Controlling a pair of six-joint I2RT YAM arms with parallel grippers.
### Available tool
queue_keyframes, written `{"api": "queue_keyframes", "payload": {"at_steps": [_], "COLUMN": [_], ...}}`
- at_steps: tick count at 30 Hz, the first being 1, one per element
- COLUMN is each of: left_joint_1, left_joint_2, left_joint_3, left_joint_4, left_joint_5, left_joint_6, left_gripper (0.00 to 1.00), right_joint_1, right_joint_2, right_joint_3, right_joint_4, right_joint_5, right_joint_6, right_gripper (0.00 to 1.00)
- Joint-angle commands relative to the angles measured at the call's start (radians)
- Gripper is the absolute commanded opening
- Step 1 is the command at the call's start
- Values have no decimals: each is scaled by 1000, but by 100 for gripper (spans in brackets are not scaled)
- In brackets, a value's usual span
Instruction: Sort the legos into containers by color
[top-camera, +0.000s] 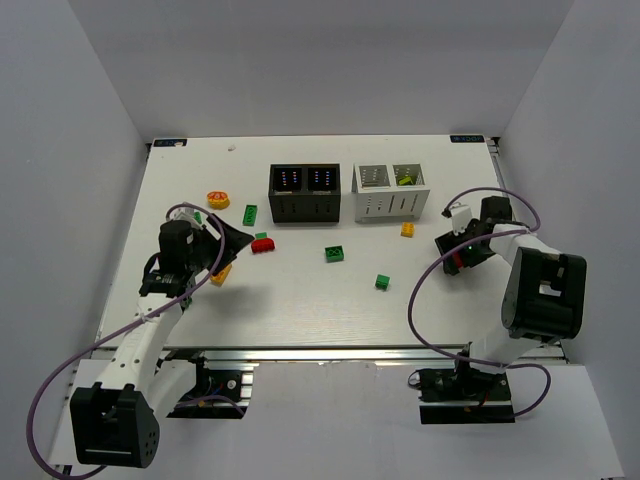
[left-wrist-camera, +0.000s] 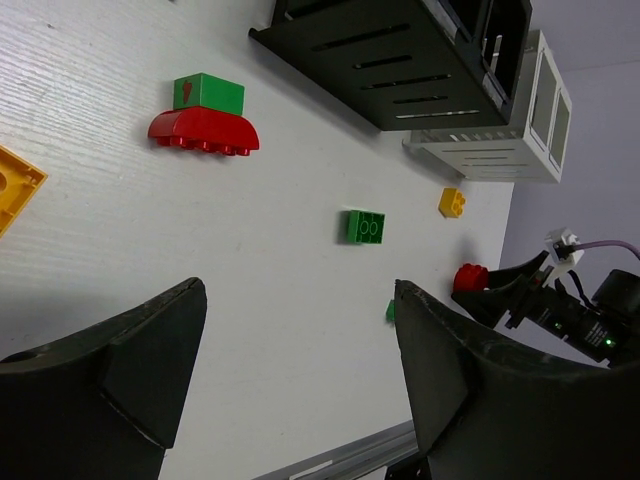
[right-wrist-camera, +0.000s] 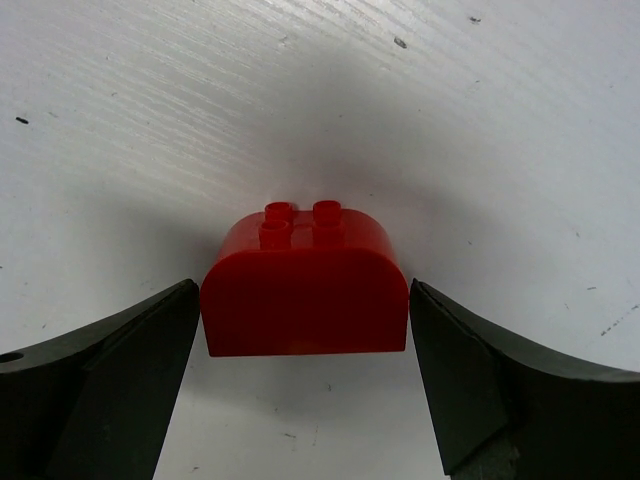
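Observation:
My right gripper (right-wrist-camera: 302, 292) is open, low over the table, with a jaw on each side of a red rounded lego (right-wrist-camera: 305, 285), a thin gap on both sides. That lego (top-camera: 458, 263) lies at the right. My left gripper (left-wrist-camera: 298, 290) is open and empty above the table, near a red curved lego (left-wrist-camera: 204, 130) with a green brick (left-wrist-camera: 208, 92) on or against it. The black container (top-camera: 305, 192) and the white container (top-camera: 390, 203) stand at the back. A lime lego (top-camera: 405, 179) lies in the white container's right compartment.
Loose legos lie on the table: an orange round one (top-camera: 218, 200), a green one (top-camera: 250, 213), a green one (top-camera: 334, 254), a small green one (top-camera: 383, 282), a yellow one (top-camera: 408, 229), and an orange one (top-camera: 221, 274) under my left arm.

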Motion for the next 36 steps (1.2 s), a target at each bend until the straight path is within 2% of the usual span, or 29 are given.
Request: {"api": "queue_keyframes", "payload": {"at_steps": [1,6,10,15,16,18,20,22,25,28,36], "left_joint_1": [3,3,3,0,-10,-29,-78,-153,-269,-363,-518], "left_joint_2": [-16,-27,-24,-19,-18,-5,22,51,128,214,373], "left_joint_3": [-1,-25,-42,-68,-71,-71,-62,-39,1,43,158], "left_joint_4": [25,83,186,333,377,411,439,462,511,568,635], "left_joint_5": [23,81,161,254,279,293,296,282,264,264,253], "left_joint_6": [-6,-30,-72,-145,-168,-182,-188,-184,-185,-190,-179], "left_gripper": [85,85,85,83,83,83,83,84,84,85,85], "right_joint_1": [-5,-8,-8,-11,-13,-11,-11,-10,48,129,337], "right_joint_2": [20,35,40,-3,-18,-83,-130,-206,-298,-359,-466], "right_joint_3": [40,36,31,40,45,62,81,105,112,121,117], "right_joint_4": [31,40,28,-67,-92,-185,-267,-365,-457,-491,-408], "right_joint_5": [-6,5,-2,-58,-107,-182,-332,-488,-615,-655,-644], "right_joint_6": [-22,-25,-44,-133,-191,-264,-390,-469,-607,-649,-566], "right_gripper": [89,82,70,44,37,33,28,28,25,21,14]}}
